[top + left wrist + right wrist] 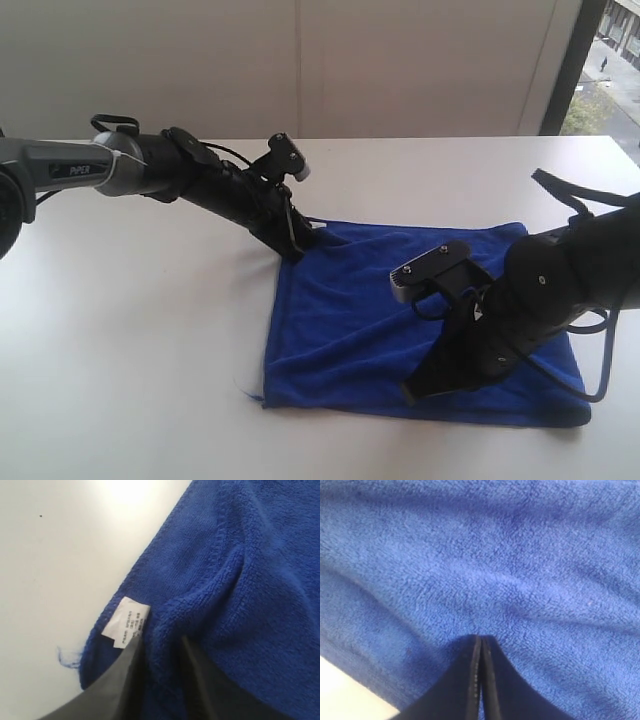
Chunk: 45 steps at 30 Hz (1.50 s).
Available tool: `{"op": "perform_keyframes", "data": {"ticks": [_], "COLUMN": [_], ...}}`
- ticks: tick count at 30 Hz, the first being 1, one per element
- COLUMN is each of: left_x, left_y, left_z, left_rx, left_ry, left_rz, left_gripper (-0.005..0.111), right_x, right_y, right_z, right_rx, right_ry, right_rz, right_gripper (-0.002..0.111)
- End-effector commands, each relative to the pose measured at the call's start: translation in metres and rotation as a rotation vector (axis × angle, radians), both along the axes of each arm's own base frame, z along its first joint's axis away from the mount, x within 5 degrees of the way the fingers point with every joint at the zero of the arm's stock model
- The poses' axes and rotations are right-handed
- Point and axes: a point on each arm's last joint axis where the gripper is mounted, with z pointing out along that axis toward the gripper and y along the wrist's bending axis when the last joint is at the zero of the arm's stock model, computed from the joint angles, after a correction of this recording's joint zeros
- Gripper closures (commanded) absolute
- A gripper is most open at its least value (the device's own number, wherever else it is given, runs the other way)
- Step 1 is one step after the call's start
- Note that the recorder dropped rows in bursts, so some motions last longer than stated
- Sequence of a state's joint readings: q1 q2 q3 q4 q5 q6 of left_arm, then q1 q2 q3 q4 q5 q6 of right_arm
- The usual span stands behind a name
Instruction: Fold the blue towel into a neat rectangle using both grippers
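Observation:
The blue towel (340,320) lies flat on the white table (120,330) as a rough rectangle. My left gripper (300,248) is down at its far left corner. In the left wrist view that gripper (161,645) is partly open around a raised ridge of the towel (240,580), right beside the small white label (126,622). My right gripper (412,392) points down onto the towel near its front edge. In the right wrist view it (481,639) is shut, tips touching the cloth (480,555), with no fold seen between them.
The right arm (570,270) reaches over the towel's right half, with cables looping off its side. The left arm (150,170) stretches in from the far left. A white wall runs behind the table, and a window (605,60) is at the top right.

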State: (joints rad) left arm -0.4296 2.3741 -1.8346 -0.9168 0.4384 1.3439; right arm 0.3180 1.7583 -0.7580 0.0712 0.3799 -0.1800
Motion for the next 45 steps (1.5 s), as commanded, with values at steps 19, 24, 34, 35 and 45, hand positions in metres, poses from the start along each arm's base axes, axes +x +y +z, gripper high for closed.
{"op": "perform_keyframes", "data": {"ticks": [19, 24, 34, 35, 45], "left_x": [-0.003, -0.003, -0.002, -0.002, 0.0], "left_y": [-0.004, -0.006, -0.006, -0.006, -0.005], "left_z": [0.007, 0.008, -0.003, -0.002, 0.018], "left_rx": [-0.042, -0.084, -0.075, -0.075, -0.085], "left_ry": [0.015, 0.015, 0.033, 0.031, -0.025], "left_rz": [-0.028, -0.031, -0.03, -0.028, -0.006], "left_gripper": [0.07, 0.075, 0.093, 0.097, 0.107], "right_x": [-0.021, -0.022, -0.022, -0.022, -0.022], "right_y": [-0.001, -0.002, -0.002, -0.002, -0.002], "right_z": [-0.028, -0.028, -0.028, -0.028, -0.028], "right_rx": [-0.039, -0.04, -0.04, -0.04, -0.04], "right_ry": [0.196, 0.202, 0.202, 0.202, 0.202], "right_rz": [-0.016, -0.015, -0.015, -0.015, -0.015], "right_gripper": [0.108, 0.108, 0.108, 0.108, 0.108]}}
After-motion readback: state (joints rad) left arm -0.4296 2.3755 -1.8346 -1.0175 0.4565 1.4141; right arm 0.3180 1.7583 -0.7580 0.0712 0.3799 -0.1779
